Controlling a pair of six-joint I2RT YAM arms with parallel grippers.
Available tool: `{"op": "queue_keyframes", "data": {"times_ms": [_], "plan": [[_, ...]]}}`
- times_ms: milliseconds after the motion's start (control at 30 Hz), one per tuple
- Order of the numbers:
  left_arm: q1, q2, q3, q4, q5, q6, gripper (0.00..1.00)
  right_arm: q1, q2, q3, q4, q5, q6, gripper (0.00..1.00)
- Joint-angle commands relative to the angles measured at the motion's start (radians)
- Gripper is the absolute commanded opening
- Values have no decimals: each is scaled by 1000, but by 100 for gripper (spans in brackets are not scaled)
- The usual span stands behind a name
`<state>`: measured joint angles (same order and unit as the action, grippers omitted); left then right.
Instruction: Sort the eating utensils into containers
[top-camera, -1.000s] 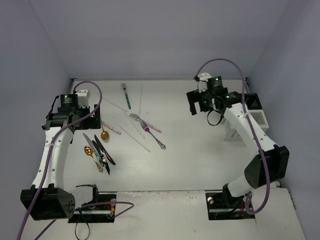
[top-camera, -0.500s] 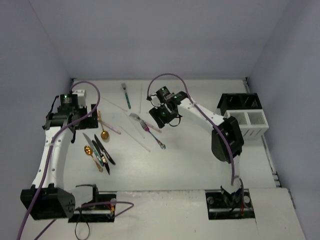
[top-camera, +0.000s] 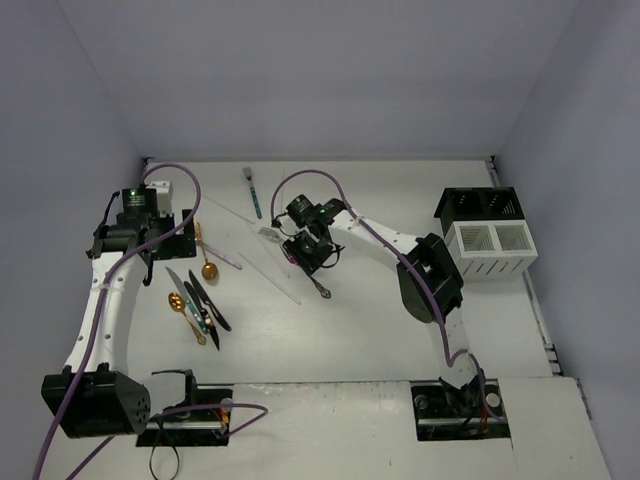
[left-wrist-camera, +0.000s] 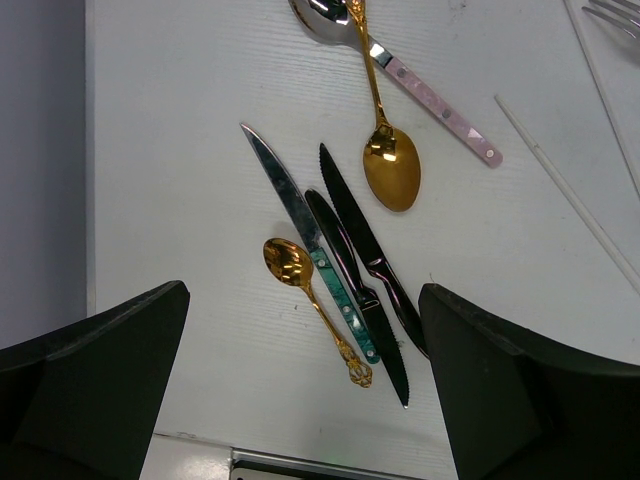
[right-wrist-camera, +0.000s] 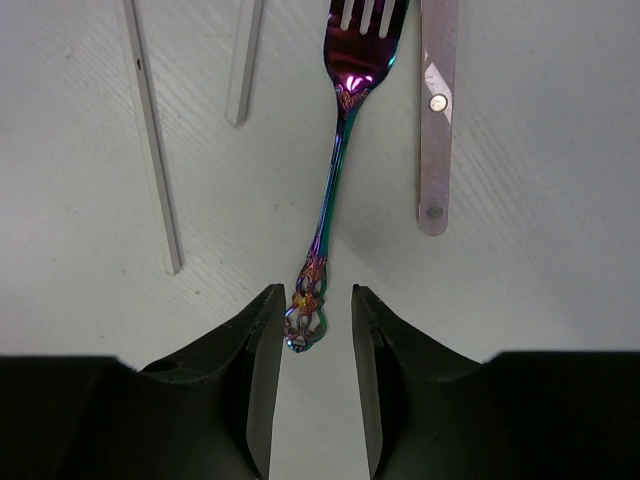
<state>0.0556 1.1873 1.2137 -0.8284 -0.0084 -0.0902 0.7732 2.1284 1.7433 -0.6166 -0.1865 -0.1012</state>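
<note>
An iridescent purple fork (right-wrist-camera: 340, 150) lies on the white table, its ornate handle end between the fingers of my right gripper (right-wrist-camera: 310, 296). The jaws stand narrowed with a gap beside the handle, not clamped. From above, the right gripper (top-camera: 310, 262) hangs over the fork (top-camera: 322, 289) mid-table. My left gripper (left-wrist-camera: 303, 300) is wide open above two gold spoons (left-wrist-camera: 390, 175), a teal-handled knife (left-wrist-camera: 300, 220) and two black knives (left-wrist-camera: 365, 260). The containers, one white (top-camera: 490, 250) and one black (top-camera: 480, 207), stand at the right.
Two pale sticks (right-wrist-camera: 150, 130) lie left of the fork and a pink handle (right-wrist-camera: 437, 120) lies right of it. A pink-handled spoon (left-wrist-camera: 440, 105) sits by the gold spoons. Another teal-handled utensil (top-camera: 252, 192) lies at the back.
My right arm swung from the containers at the right to the table's middle and came down over the fork, its jaws narrowing from wide open. The left arm stayed put.
</note>
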Motion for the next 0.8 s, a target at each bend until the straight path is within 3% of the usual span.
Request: {"op": "queue_keyframes", "data": {"times_ms": [0,767], "plan": [[12,-11,12,37,-18,-17,97,6,36,62,-29,-7,-12,30],[19,-20,3,38,-14,-18,97,19,222,239,-72,18,-5,30]]}}
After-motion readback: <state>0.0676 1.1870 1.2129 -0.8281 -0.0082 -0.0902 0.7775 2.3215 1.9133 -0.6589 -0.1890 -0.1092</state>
